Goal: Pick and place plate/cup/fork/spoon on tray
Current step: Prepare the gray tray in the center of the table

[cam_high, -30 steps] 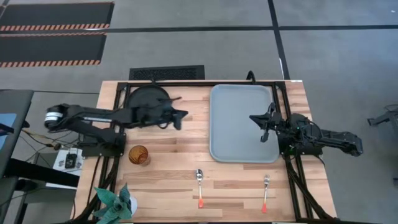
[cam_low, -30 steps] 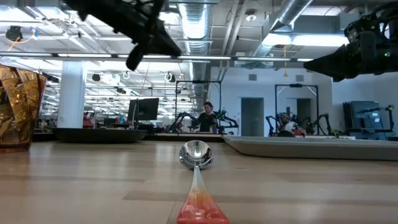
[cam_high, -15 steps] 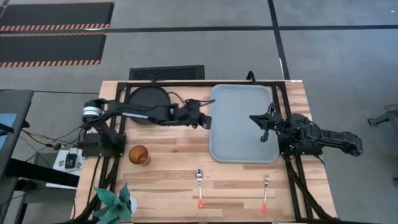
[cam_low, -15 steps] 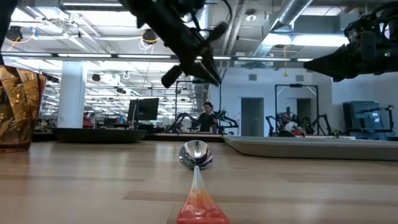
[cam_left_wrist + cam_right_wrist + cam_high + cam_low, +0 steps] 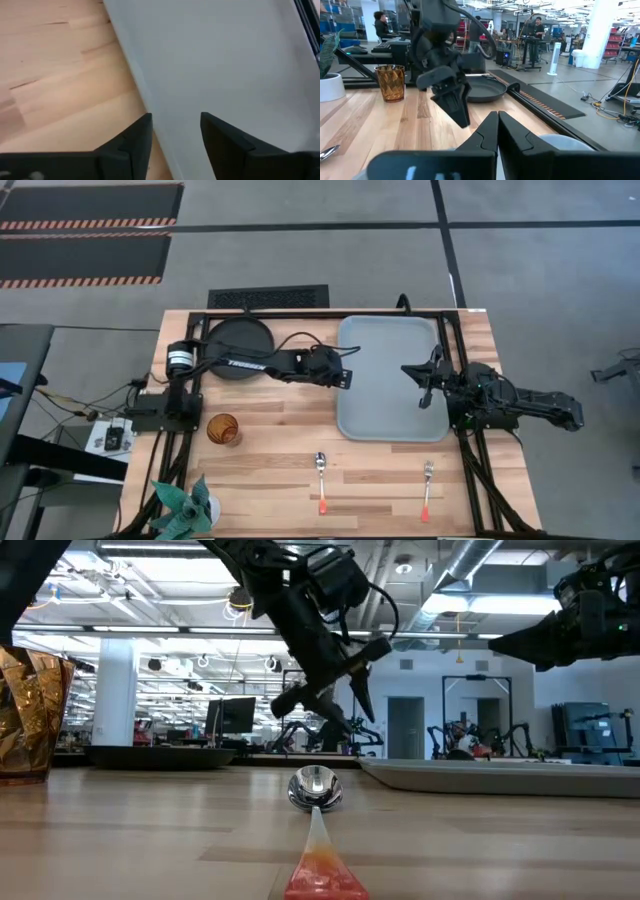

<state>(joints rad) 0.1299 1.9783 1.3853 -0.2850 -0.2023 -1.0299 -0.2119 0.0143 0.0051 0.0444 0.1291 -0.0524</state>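
Reaching across the table point(image 5: 270, 420), I hold my left gripper point(image 5: 345, 373) just above the tray's point(image 5: 390, 330) left rim; its two dark fingers point(image 5: 135, 137) stand a little apart with nothing between them, the rim showing through the gap. The tray is a large grey-blue plastic rectangle with rounded corners and a raised rim, lying at the table's far right, and nothing lies in it. My left arm stretches long and low from its base at the left edge, passing in front of the plate point(image 5: 238, 340), a round matte black dish with a raised rim at the far left corner. The cup point(image 5: 223, 429), a ribbed amber glass tumbler, stands near the left edge, upright. The spoon point(image 5: 321, 480), with silver round bowl and red-orange handle, lies at the near edge, the fork point(image 5: 427, 488) well to its right. My right gripper point(image 5: 424, 384) hovers over the tray's right side, fingers point(image 5: 485, 137) closed together and empty
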